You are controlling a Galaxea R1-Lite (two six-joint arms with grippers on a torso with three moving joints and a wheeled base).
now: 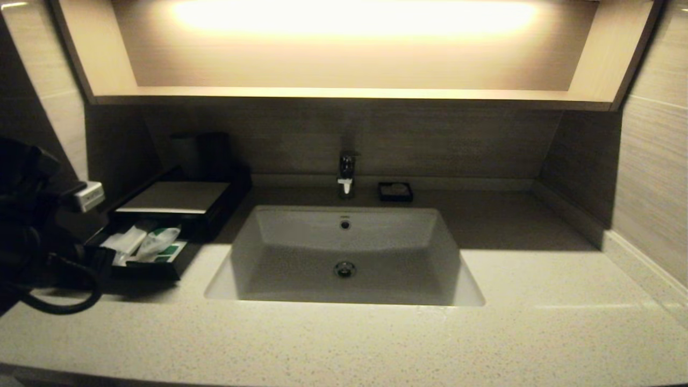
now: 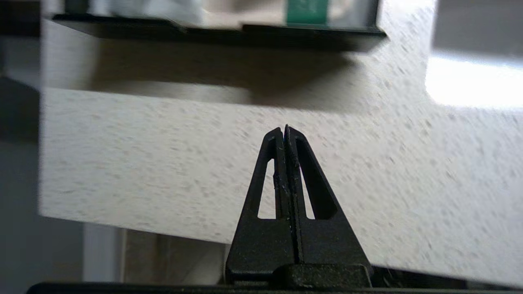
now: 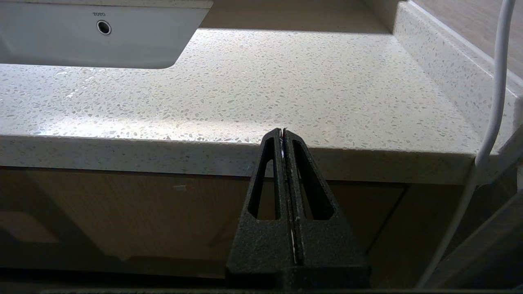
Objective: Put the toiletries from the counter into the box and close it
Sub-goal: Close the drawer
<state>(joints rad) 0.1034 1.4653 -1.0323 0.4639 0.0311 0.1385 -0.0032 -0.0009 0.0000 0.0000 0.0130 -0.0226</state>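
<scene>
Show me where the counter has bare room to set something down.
Widest bare patch: the counter right of the sink, out to the side wall. A bare strip runs along the front edge before the sink. Crowded: the left corner, where the box, its open drawer of packets and the left gripper sit. A small dish stands by the tap.
</scene>
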